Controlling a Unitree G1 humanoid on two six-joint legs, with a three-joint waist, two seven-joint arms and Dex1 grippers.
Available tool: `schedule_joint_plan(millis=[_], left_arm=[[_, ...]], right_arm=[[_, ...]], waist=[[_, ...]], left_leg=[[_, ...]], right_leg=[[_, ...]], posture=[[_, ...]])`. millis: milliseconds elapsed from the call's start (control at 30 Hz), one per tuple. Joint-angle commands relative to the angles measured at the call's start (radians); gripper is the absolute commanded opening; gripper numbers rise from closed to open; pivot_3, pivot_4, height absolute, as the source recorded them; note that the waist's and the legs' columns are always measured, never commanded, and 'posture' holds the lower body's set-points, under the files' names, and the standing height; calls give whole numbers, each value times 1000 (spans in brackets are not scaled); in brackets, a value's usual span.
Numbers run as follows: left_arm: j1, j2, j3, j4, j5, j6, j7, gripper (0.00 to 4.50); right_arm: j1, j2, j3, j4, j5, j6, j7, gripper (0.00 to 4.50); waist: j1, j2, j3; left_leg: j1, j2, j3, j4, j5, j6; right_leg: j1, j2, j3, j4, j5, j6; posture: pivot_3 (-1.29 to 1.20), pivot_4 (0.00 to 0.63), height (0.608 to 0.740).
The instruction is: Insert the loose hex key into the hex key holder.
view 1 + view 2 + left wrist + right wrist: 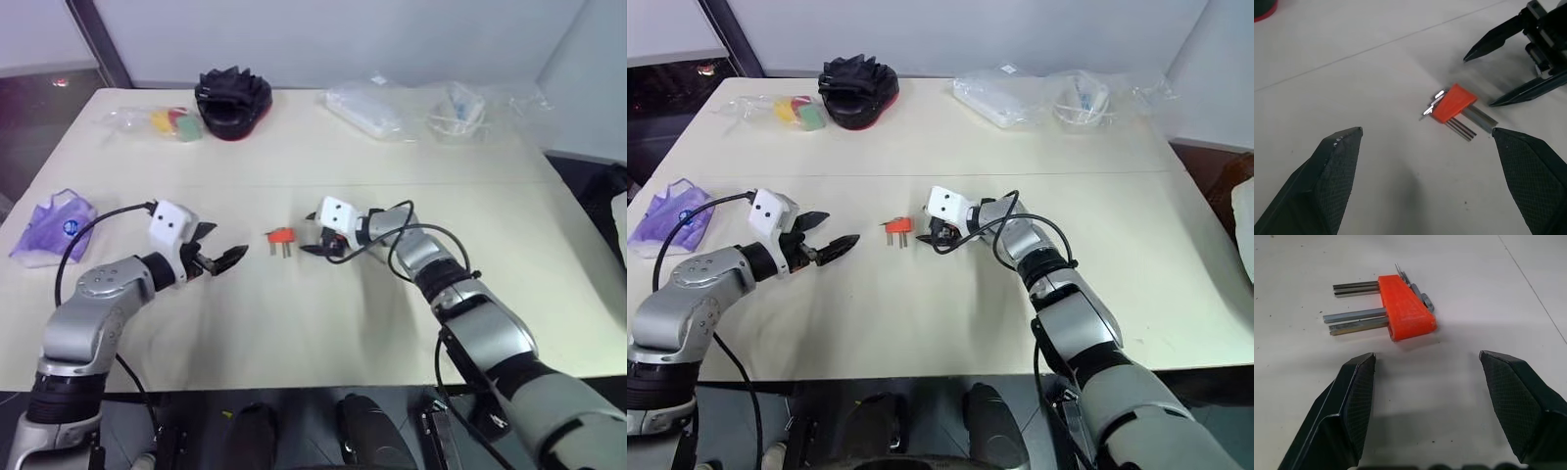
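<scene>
The left tool (217, 260) is hovering with its fingers wide apart, pointing at the hex key holder (281, 235), which is lying on the bench (294, 323) between both tools. Several grey keys are sticking out of it; a separate loose one is hard to make out. The right tool (1422, 396) is also gaping empty just beside the holder.

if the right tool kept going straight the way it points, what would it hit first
Most likely the hex key holder: it lies on the table just ahead of the open right tool, with nothing between, though depth is hard to judge.
</scene>
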Motion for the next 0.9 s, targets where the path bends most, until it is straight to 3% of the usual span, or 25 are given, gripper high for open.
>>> schedule_joint_plan(millis=[33,900], left_arm=[[4,2,29,-35,5,-22,12,4438],[81,-4,87,-125,-8,1,83,4438]], right_arm=[[-33,30,-34,40,-1,-17,-1,3560],[-75,155,-86,169,-59,-53,1,3560]], waist=[[-2,0,0],[-4,0,0]], left_leg=[[0,0,0,0,0,0],[0,0,0,0,0,0]], right_leg=[[0,0,0,0,0,0],[-3,0,0,6,0,0]], posture=[[0,150,740],[0,150,740]])
